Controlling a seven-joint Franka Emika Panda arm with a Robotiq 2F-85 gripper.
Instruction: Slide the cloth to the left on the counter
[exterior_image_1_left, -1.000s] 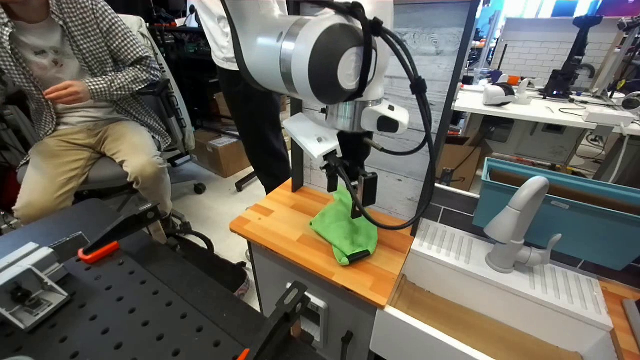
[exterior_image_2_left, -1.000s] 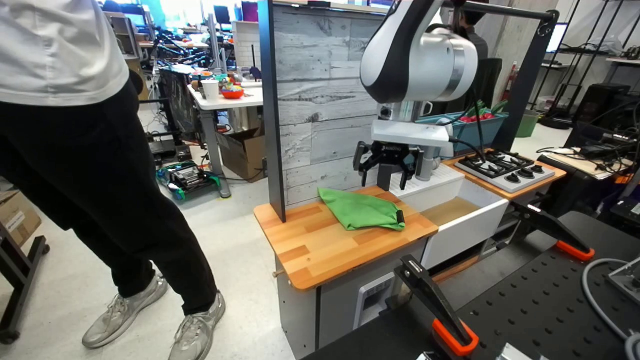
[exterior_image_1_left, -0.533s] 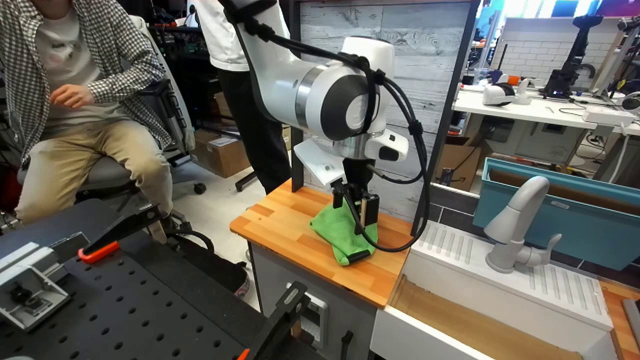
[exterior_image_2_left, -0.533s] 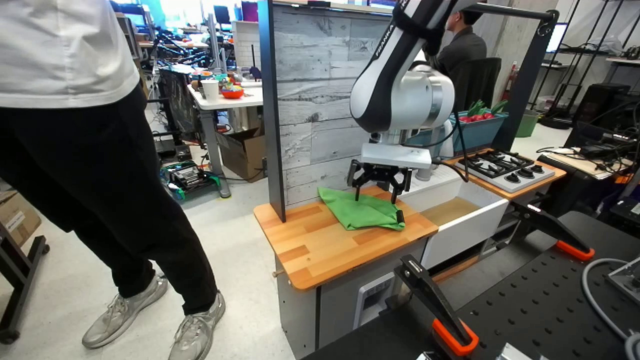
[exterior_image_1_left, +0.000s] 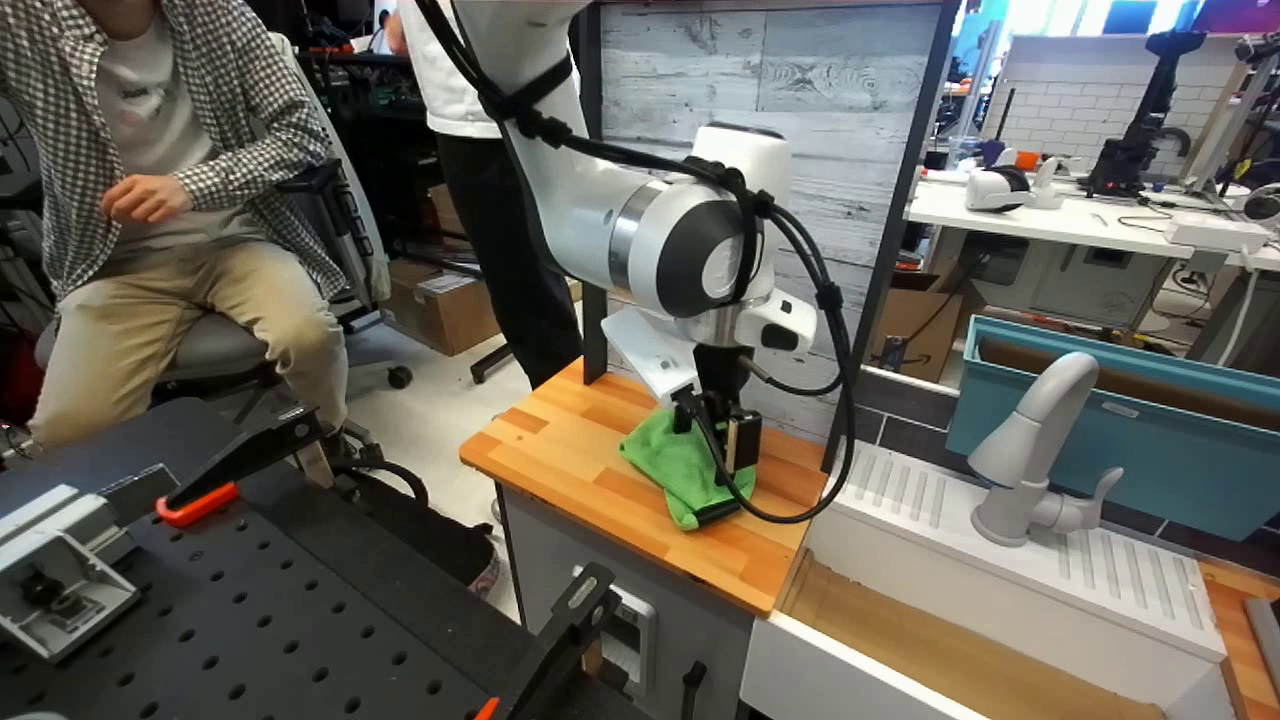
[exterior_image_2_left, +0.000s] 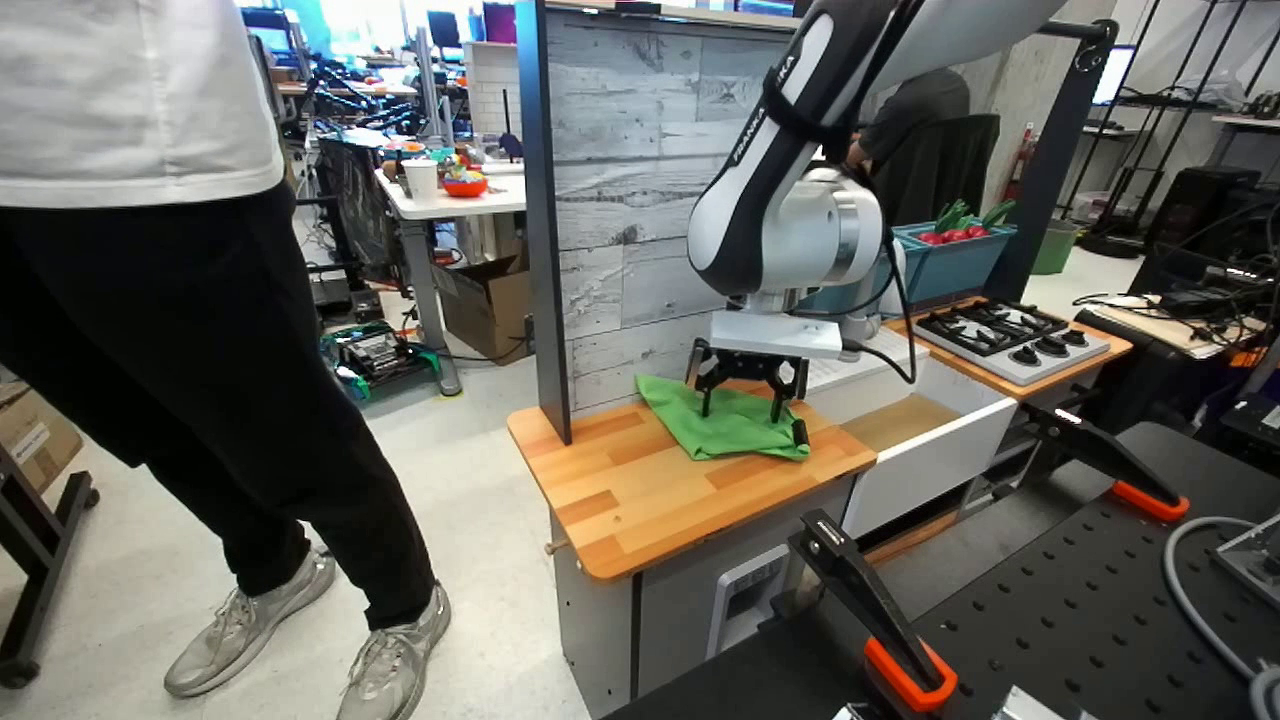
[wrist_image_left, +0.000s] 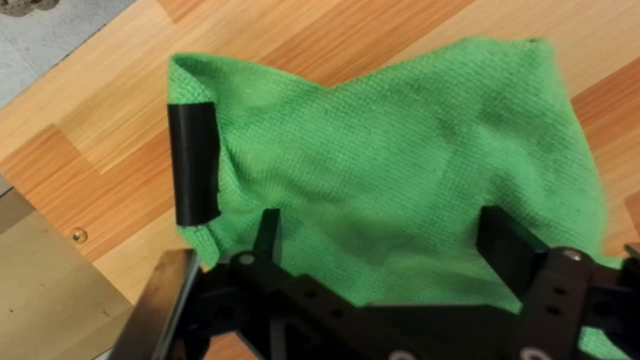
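The nubbly green cloth (wrist_image_left: 380, 150) lies creased on the butcher-block counter (wrist_image_left: 115, 105), a black strip (wrist_image_left: 195, 165) along one edge. The Robotiq gripper (wrist_image_left: 381, 212) has its fingers wide apart.

Gripper (exterior_image_2_left: 741, 416) over 1 green cloth (exterior_image_2_left: 728, 436)

Counter (exterior_image_2_left: 640, 500): wood, strips of lighter and darker tone. One green cloth (exterior_image_2_left: 730, 432) lies directly on it, creased, toward 1 o'clock of the top in an exterior view. Wrist view: black band (wrist_image_left: 195, 162) at the cloth's 9 o'clock; screw head (wrist_image_left: 79, 235) set in the wood, 8 o'clock from the band.
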